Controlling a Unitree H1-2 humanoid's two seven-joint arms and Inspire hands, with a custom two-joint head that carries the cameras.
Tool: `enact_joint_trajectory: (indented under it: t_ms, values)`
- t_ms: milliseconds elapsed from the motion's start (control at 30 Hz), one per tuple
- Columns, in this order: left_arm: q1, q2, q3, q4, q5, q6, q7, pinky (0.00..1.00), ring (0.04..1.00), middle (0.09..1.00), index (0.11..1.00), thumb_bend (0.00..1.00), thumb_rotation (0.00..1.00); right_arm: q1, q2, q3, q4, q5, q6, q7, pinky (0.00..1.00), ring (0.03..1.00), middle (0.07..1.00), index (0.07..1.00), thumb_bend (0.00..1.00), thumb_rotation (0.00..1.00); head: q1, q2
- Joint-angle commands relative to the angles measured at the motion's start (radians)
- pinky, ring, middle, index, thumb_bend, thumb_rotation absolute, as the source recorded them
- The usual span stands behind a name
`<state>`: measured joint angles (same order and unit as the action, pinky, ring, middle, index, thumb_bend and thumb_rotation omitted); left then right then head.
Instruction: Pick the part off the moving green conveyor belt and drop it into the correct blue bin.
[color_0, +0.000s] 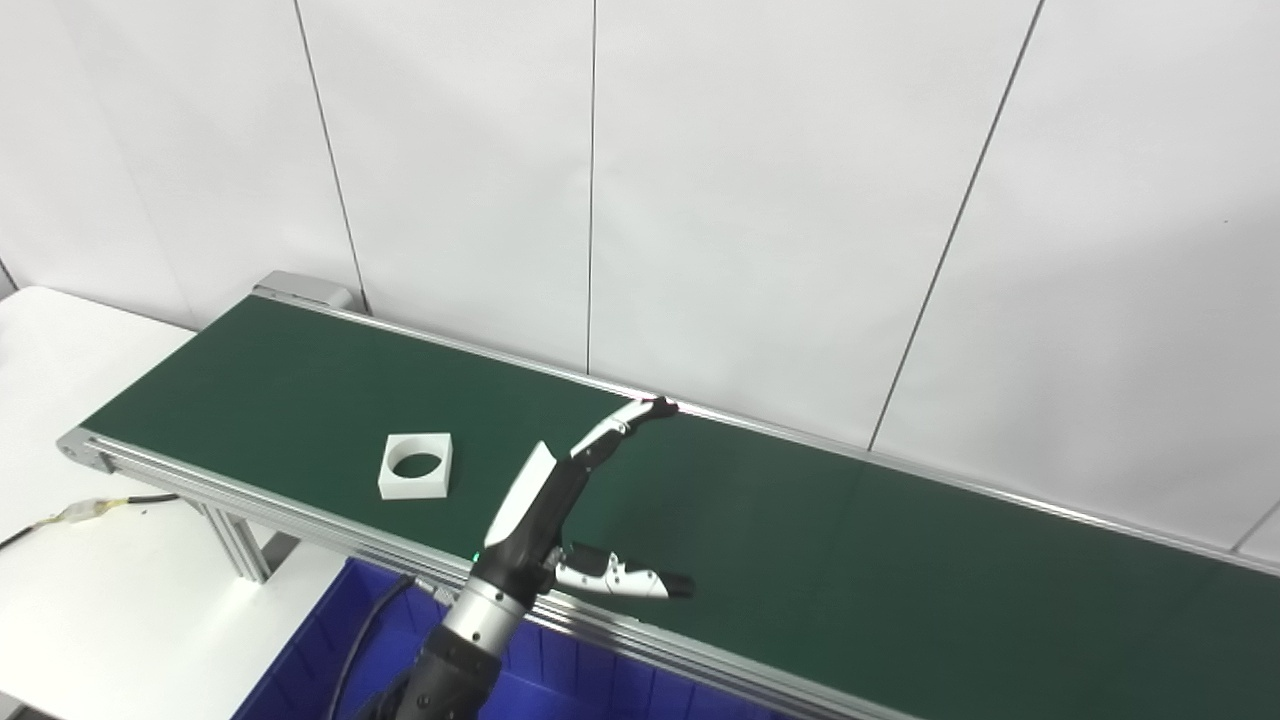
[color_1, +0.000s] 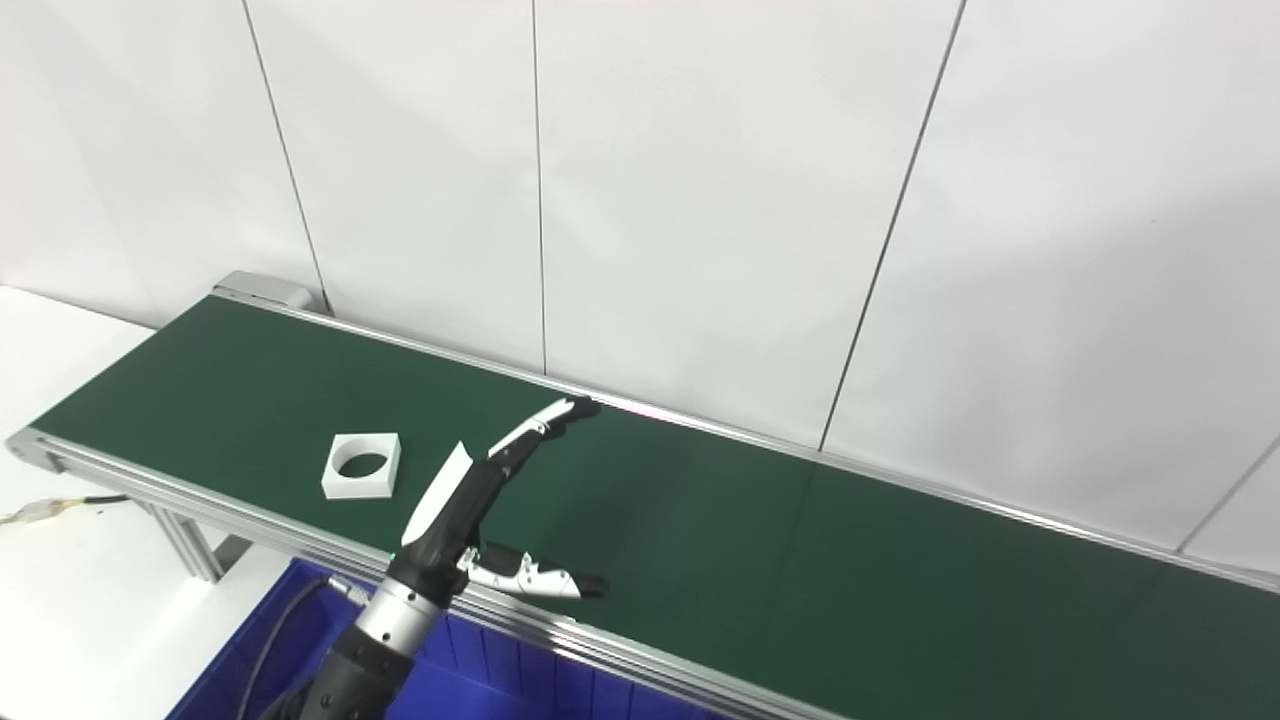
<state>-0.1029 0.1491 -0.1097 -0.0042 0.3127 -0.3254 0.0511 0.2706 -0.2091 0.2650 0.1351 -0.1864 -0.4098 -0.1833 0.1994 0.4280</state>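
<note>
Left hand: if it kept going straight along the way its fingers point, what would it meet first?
Probably nothing on the belt. The open left hand points up-right across the green conveyor belt toward its far rail and the wall; the white part lies off to its left. Depth is unclear.

The blue bin (color_0: 330, 650) is cut off by the bottom edge of the picture, and its far wall is hidden under the near rail of the conveyor belt (color_0: 300, 400). The arm of the left hand (color_0: 560, 500) covers part of the bin. The belt runs out at the right edge, so its right end is not seen. The white bench (color_0: 70, 350) is cut at the left edge.
</note>
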Motion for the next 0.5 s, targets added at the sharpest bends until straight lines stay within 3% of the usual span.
enact_joint_trajectory:
  t_ms: [0, 167, 333, 433, 467]
  values:
    - [-0.054, 0.017, 0.017, -0.006, 0.024, 0.025, 0.002, 0.93, 0.934, 0.930, 0.873, 0.81, 0.21, -0.006, -0.002, 0.000, -0.021, 0.010, -0.060, -0.002, 0.81, 0.878, 0.891, 0.855, 1.00, 0.31, 0.000, 0.001]
    - [-0.090, 0.033, 0.039, -0.002, 0.047, 0.092, -0.006, 0.95, 0.951, 0.945, 0.891, 0.81, 0.17, -0.007, -0.002, -0.001, -0.023, 0.017, -0.060, 0.001, 0.81, 0.878, 0.891, 0.852, 1.00, 0.29, 0.002, -0.001]
    - [-0.114, 0.055, 0.042, -0.020, 0.098, 0.201, -0.030, 0.92, 0.959, 0.966, 0.904, 0.82, 0.23, -0.014, -0.002, 0.000, -0.017, 0.011, -0.060, -0.004, 0.80, 0.866, 0.882, 0.844, 1.00, 0.29, 0.004, -0.003]
    - [-0.125, 0.061, 0.044, -0.024, 0.100, 0.254, -0.045, 0.93, 0.968, 0.975, 0.913, 0.82, 0.19, -0.019, -0.003, 0.002, -0.015, 0.011, -0.060, -0.003, 0.80, 0.867, 0.881, 0.845, 1.00, 0.30, 0.003, -0.006]
    - [-0.127, 0.063, 0.045, -0.022, 0.100, 0.269, -0.047, 0.93, 0.974, 0.981, 0.919, 0.81, 0.13, -0.020, -0.003, 0.002, -0.014, 0.009, -0.060, -0.004, 0.80, 0.866, 0.881, 0.844, 1.00, 0.30, 0.003, -0.006]
